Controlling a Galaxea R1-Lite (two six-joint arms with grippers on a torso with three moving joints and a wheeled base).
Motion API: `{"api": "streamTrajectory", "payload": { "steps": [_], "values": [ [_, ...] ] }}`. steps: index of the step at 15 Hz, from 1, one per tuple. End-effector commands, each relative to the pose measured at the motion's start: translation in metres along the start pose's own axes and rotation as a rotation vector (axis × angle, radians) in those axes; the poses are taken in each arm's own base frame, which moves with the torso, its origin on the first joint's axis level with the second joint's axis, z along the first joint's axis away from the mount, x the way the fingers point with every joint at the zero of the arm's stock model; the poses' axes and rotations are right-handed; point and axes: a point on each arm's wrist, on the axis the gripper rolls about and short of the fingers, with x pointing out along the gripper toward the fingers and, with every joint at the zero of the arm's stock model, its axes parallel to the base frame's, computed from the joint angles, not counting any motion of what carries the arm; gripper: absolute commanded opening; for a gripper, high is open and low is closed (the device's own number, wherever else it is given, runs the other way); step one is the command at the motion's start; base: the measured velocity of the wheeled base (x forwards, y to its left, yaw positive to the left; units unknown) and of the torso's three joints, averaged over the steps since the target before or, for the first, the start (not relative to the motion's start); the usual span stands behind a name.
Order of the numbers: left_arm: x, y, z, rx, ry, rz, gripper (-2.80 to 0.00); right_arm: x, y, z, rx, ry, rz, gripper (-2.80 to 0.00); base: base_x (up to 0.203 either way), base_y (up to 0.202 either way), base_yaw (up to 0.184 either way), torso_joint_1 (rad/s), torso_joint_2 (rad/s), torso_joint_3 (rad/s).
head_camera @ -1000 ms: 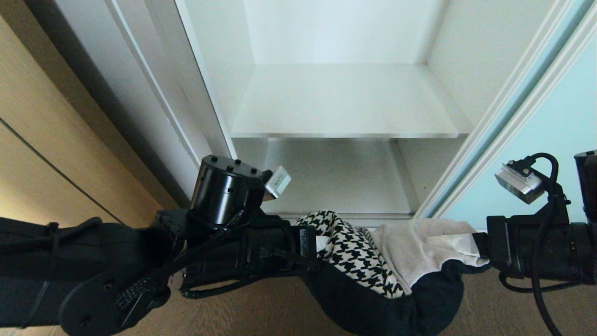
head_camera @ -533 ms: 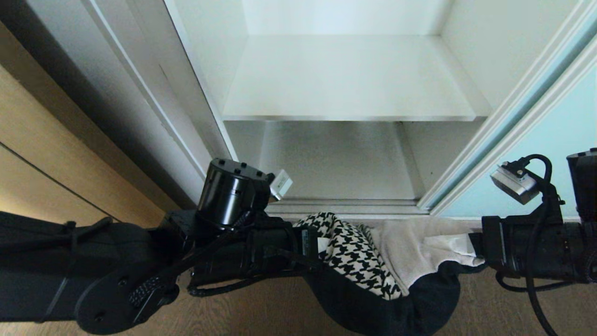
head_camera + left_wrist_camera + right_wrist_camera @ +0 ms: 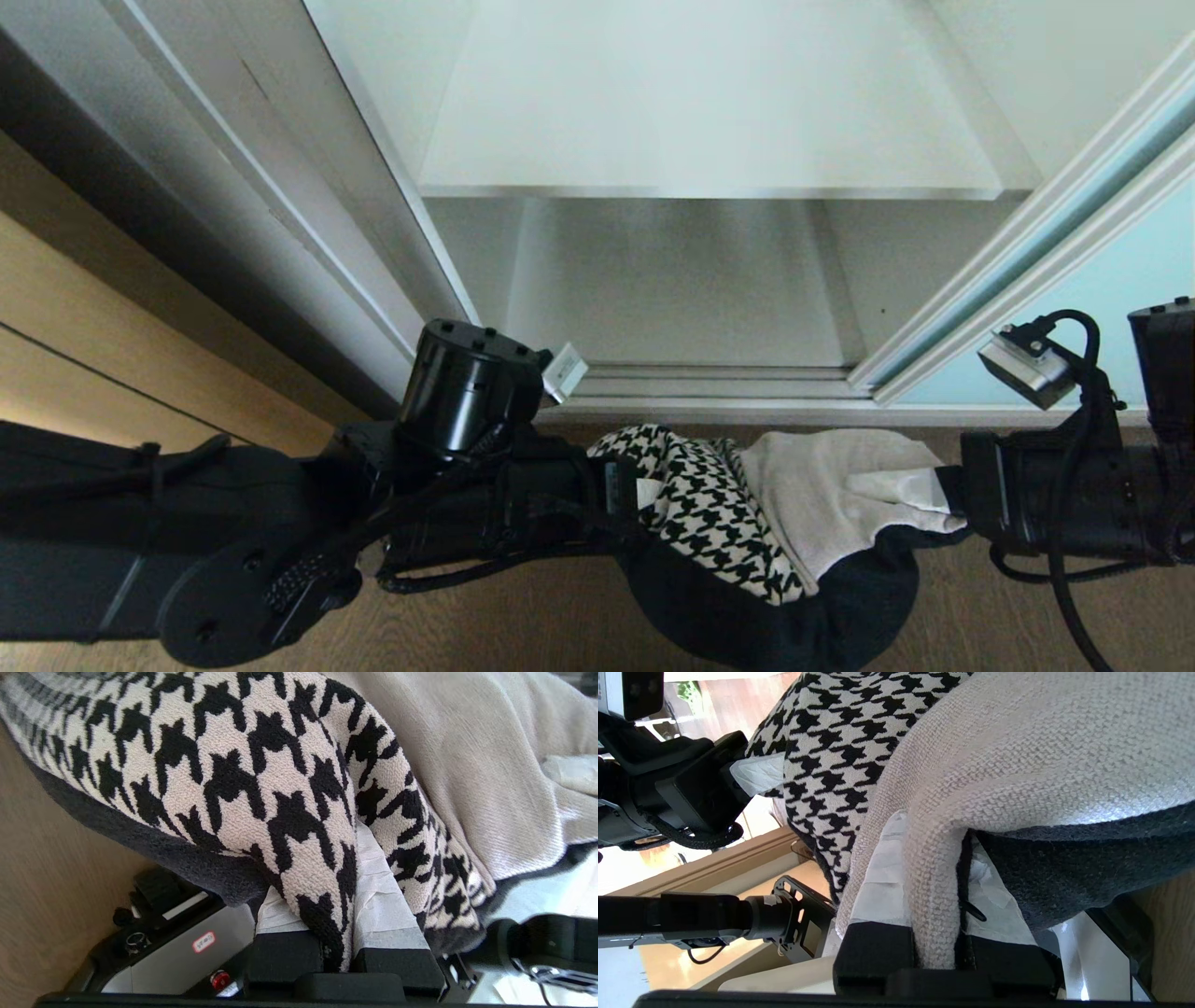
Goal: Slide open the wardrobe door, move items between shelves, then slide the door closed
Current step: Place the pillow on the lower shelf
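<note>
A cushion (image 3: 747, 532) of black-and-white houndstooth and cream patches, with a black back, hangs sagging between my two grippers in front of the open wardrobe. My left gripper (image 3: 635, 490) is shut on its houndstooth edge (image 3: 261, 765), which is pinched between the taped fingers (image 3: 378, 891). The right gripper (image 3: 938, 490) is shut on the cream edge (image 3: 1017, 751). Inside the wardrobe, a white shelf (image 3: 709, 121) spans the upper part of the head view above a lower shelf (image 3: 672, 289). The aqua sliding wardrobe door (image 3: 1102, 308) stands slid aside at the right.
A tan wood-grain panel (image 3: 112, 355) and the white wardrobe side frame (image 3: 308, 187) stand at the left. The door's floor track (image 3: 709, 383) runs just beyond the cushion. Brown wooden floor (image 3: 523, 635) lies below the arms.
The camera has moved, so the shelves have slid up in the picture and more of the lower shelf and track shows. Both grippers keep the cushion held as before.
</note>
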Motion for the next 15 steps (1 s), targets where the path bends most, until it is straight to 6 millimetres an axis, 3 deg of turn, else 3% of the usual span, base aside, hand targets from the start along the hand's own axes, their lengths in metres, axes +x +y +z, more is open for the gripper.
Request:
{"api": "streamTrajectory", "payload": {
  "steps": [1,11,15],
  "values": [
    [0.001,0.0,0.0,-0.003,0.002,-0.004,-2.8,0.0,0.0,0.0,0.004,0.001,0.001,-2.8,0.0,0.0,0.0,0.006,0.0,-0.19],
    [0.004,0.002,-0.002,-0.008,0.017,0.006,-2.8,0.003,0.002,0.001,-0.004,0.006,0.011,-2.8,0.0,0.0,0.0,0.001,0.0,-0.191],
    [0.01,0.013,-0.002,-0.024,0.02,0.039,-2.8,0.008,0.0,0.002,0.0,0.014,0.004,-2.8,0.0,0.0,0.0,0.001,0.0,-0.033]
  ]
}}
